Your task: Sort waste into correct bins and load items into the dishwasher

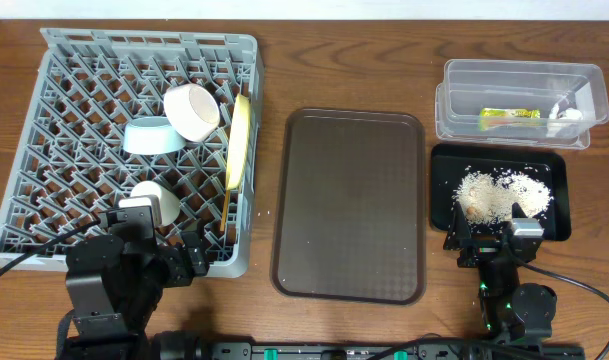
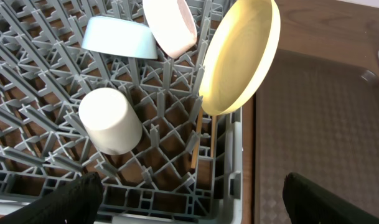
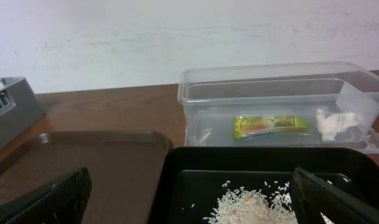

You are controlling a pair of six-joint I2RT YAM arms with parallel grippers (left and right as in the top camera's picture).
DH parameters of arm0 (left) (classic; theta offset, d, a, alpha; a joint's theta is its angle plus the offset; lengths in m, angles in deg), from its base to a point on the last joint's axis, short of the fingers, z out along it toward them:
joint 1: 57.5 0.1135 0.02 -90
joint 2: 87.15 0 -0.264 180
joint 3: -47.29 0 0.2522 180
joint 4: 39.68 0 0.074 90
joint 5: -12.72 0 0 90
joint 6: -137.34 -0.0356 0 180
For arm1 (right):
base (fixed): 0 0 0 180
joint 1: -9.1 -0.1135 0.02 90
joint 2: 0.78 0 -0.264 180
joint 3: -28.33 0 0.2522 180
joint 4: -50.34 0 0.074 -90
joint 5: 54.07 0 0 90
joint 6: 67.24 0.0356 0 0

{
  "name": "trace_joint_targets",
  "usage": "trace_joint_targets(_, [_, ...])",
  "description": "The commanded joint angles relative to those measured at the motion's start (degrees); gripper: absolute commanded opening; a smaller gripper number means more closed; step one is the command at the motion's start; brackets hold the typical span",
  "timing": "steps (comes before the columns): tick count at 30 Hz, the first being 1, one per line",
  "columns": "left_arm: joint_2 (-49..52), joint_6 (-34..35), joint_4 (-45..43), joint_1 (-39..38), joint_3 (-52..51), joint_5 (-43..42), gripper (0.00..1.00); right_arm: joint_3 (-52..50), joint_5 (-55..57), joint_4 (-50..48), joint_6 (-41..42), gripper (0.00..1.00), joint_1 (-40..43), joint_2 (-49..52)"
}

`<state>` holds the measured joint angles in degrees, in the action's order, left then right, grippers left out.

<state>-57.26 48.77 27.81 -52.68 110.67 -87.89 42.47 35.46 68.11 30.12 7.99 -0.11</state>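
Logging the grey dish rack (image 1: 44, 40), left side of the desk (image 1: 284, 30). Contents? (Ito)

White bowl (image 1: 191, 110) on its side, far-middle of the rack. Light blue bowl (image 1: 149, 136) just left of it, the two touching. Yellow plate (image 1: 239, 140) stands on edge along the rack's right wall. Small white cup (image 1: 156, 200) lies on its side, nearer in. Chopsticks (image 2: 195, 146) stand among the pegs below the plate, by the near right corner. (Ray)

Bins? (Ito)

Clear tub (image 1: 454, 75) at far right holds the green-and-orange wrapper (image 1: 509, 115) and, to its right, the white scrap (image 1: 567, 112). Black tray (image 1: 439, 160) sits just near of the tub, with beige crumbs (image 1: 499, 193) heaped in it. Brown serving tray (image 1: 352, 205) lies between the rack and the two bins. (Ray)

State of the arms? (Ito)

Left fingers (image 2: 71, 202) are spread wide and grip nothing; they hang over the rack's near right corner. Right fingers (image 3: 49, 199) are likewise spread wide with nothing between them, at the black tray's near edge, crumbs just beyond. (Ray)
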Motion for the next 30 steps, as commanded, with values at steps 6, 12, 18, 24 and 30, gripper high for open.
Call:
trace_joint_targets(6, [0.02, -0.31, -0.04, 0.09, -0.13, -0.74, 0.93, -0.07, -0.44, 0.24, -0.15, 0.99, -1.33, -0.37])
trace_joint_targets(12, [-0.22, -0.31, -0.02, 0.09, -0.13, -0.74, 0.93, -0.07, -0.44, 0.24, -0.13, 0.99, -1.33, -0.37])
trace_joint_targets(18, [-4.15, -0.57, 0.07, -1.53, -2.08, 0.79, 0.93, -0.07, -0.42, 0.24, -0.15, 0.99, -1.33, -0.37])
trace_joint_targets(24, [-13.29, -0.02, -9.84, -4.07, -14.93, 0.72, 0.94, -0.07, -0.44, 0.24, -0.13, 0.99, -1.33, -0.37])
trace_joint_targets(30, [-22.6, 0.35, -27.21, -5.07, -30.62, 0.52, 0.93, -0.07, -0.44, 0.24, -0.13, 0.99, -1.33, -0.37])
